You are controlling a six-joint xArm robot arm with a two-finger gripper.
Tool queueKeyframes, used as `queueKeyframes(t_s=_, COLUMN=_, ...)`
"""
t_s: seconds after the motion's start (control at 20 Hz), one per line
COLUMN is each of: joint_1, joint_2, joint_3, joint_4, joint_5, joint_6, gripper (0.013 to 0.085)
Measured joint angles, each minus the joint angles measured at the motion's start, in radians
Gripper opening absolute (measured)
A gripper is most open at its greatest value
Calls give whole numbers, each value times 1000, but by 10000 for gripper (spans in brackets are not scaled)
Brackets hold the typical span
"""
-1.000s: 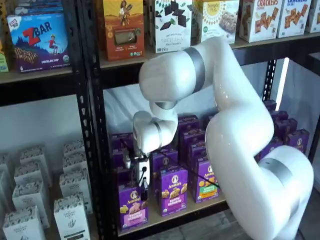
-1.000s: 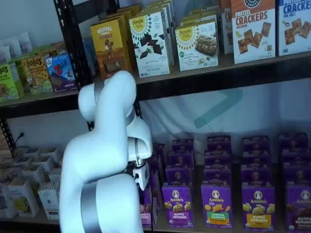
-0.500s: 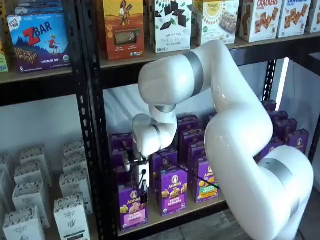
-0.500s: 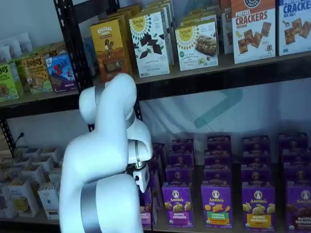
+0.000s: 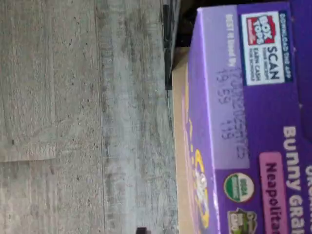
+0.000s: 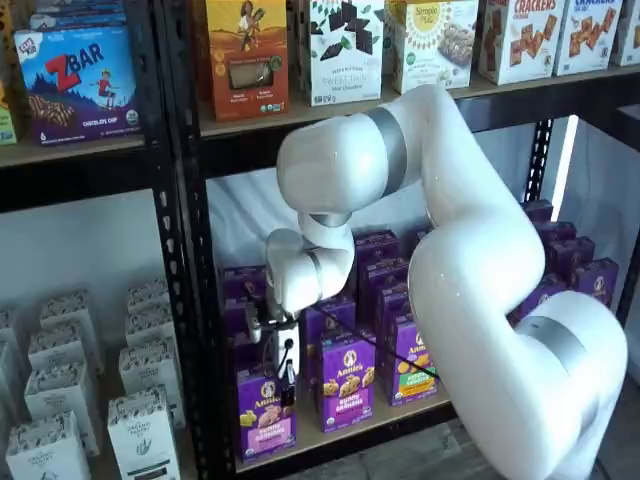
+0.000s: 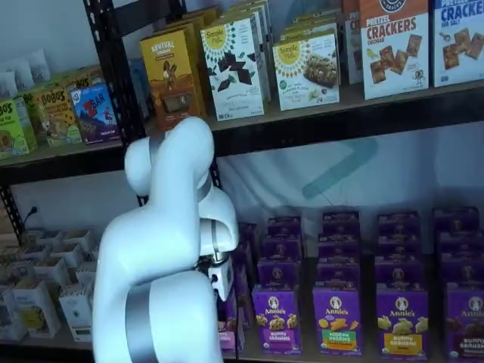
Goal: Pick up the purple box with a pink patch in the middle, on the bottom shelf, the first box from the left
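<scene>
The purple box (image 6: 264,416) stands at the front left of the bottom shelf (image 6: 345,431), showing its rabbit logo and pink patch. My gripper (image 6: 288,381) hangs straight down, low at the carton. Only one black finger shows, side-on, so I cannot tell how the jaws stand. In a shelf view the arm covers most of the purple box (image 7: 228,338), and only the gripper's white body shows above it. The right part of the wrist view is filled by the purple box (image 5: 243,126) from very close, its pink label in sight, with the shelf's tan edge (image 5: 179,146) beside it.
Like purple cartons (image 6: 348,380) with other patches stand close on the right in rows. A black rack upright (image 6: 190,300) rises just left of the box. White cartons (image 6: 140,430) fill the neighbouring bay. Grey wood floor (image 5: 73,117) lies below the shelf edge.
The gripper has sunk a little lower at the purple box. The arm has otherwise hardly moved, and the boxes stand as before.
</scene>
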Motion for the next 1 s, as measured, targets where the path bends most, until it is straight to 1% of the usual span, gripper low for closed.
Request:
queueKeyframes(t_s=0.1, joint_1=-2, joint_2=-1, joint_3=-3, joint_4=-10, joint_5=11, joint_6=7, gripper=650)
queueKeyframes(t_s=0.2, joint_1=-3, joint_2=0, joint_3=-5, joint_4=-18, joint_5=21, joint_6=13, gripper=650)
queueKeyframes(t_s=0.6, joint_1=-5, joint_2=-2, joint_3=-2, joint_4=-14, joint_5=20, joint_6=8, gripper=650)
queueKeyframes(t_s=1.0, joint_1=-1, joint_2=4, joint_3=-12, joint_4=-11, joint_5=37, joint_6=9, gripper=650)
